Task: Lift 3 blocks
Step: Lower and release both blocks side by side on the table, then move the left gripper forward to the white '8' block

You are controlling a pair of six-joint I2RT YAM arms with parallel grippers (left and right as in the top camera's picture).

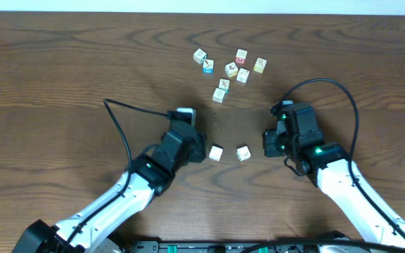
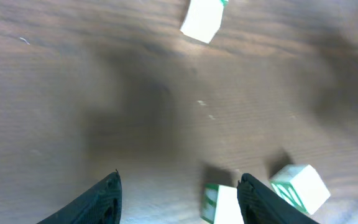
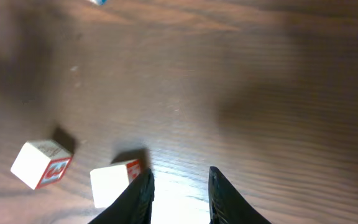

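The left gripper [image 2: 179, 196] stands open and empty; the left block [image 2: 221, 204] lies below its jaws, toward the right finger's side. The right gripper [image 3: 178, 194] is narrowly open, holding nothing; the right block [image 3: 112, 183] sits just outside its left finger, so a leftward shift appears necessary

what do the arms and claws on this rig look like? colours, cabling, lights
Both match. The left arm and right arm have white tubular links, black housings toward the wrist and small green lights. A thin black cable loops off each wrist: left cable, right cable. The left claw and right claw each have two dark, tapered fingers.
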